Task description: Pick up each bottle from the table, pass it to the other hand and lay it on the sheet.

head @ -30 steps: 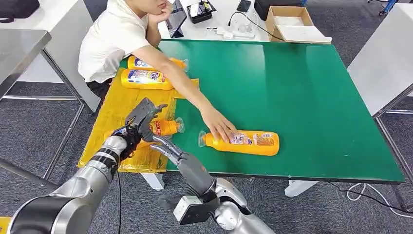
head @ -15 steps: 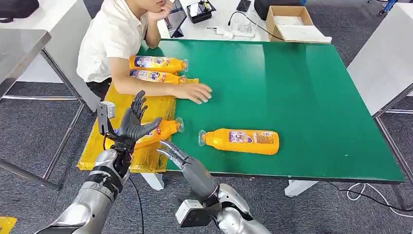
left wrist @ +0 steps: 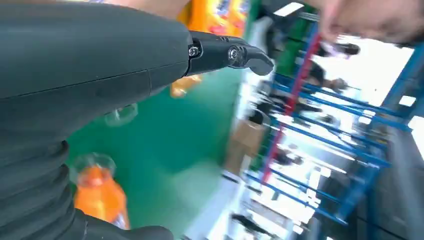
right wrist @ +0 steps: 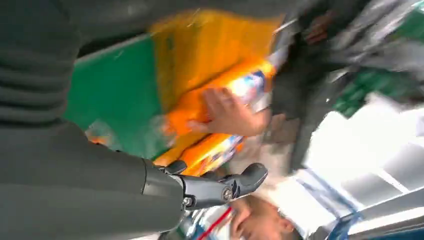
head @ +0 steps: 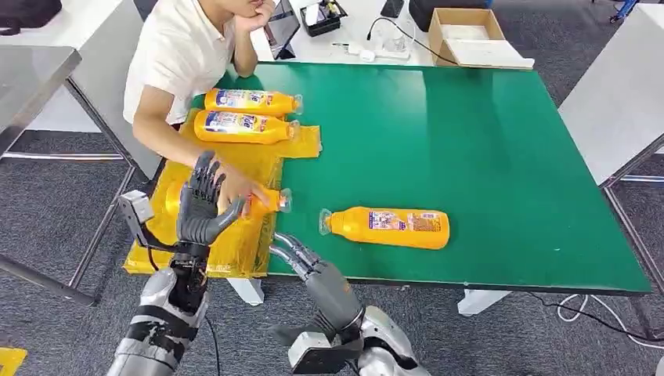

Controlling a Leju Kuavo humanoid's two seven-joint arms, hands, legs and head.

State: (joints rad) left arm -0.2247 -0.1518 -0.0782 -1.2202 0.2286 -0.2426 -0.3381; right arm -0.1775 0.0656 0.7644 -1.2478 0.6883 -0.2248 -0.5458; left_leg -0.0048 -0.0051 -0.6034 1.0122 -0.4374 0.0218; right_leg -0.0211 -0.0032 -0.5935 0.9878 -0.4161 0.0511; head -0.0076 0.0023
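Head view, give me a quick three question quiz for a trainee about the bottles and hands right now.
1. True or false: the bottle on the green table lies on its side.
2. How many bottles lie on the yellow sheet? A) one B) three C) five
3. Fill in: the near bottle on the sheet is touched by the ____ hand.

Key: 1 true, the lone bottle lies flat, cap toward the sheet. 2 B, counting the far pair. 3 person's; the robot's left hand is raised and holds nothing, and so does the right hand.

Orange bottle (head: 389,227) lying on green table (head: 485,141), three bottles on yellow sheet (head: 235,243), nearest apparently under a person's hand
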